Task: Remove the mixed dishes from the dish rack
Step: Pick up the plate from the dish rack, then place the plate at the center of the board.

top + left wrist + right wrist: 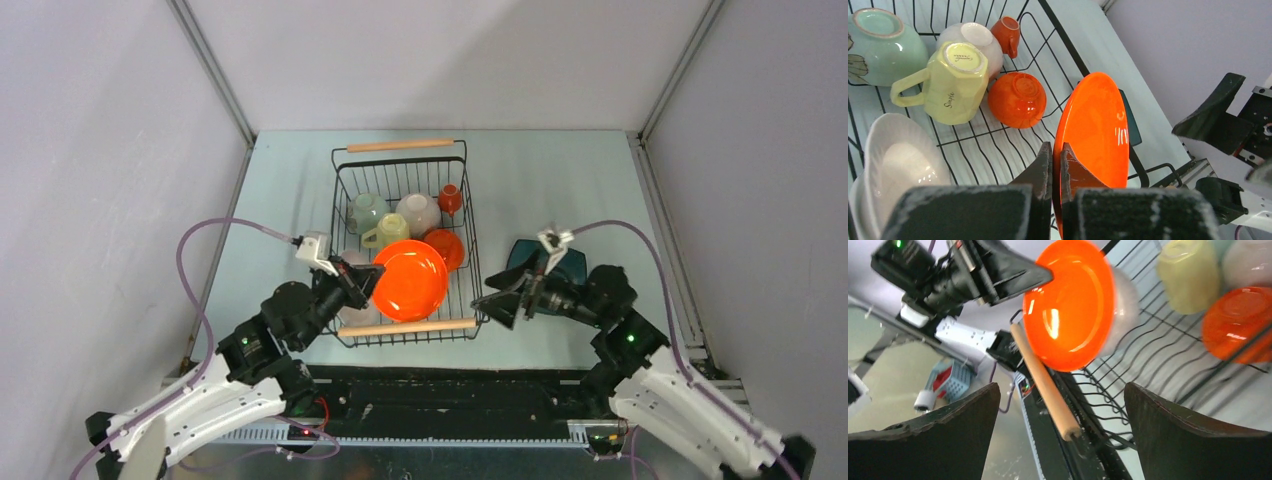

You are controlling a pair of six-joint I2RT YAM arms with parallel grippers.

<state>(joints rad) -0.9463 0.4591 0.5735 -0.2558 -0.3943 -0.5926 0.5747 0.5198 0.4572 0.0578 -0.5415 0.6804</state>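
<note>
The black wire dish rack stands mid-table. My left gripper is shut on the rim of the orange plate, which it holds nearly flat, face up, over the rack's near end. Inside the rack are a pale green bowl, a white bowl, a pale yellow mug, an orange bowl, a small orange cup and stacked white bowls. My right gripper is open and empty just right of the rack's near corner.
A dark teal square plate lies on the table right of the rack, partly under my right arm. The rack's near wooden handle lies between the two grippers. Grey walls enclose the table.
</note>
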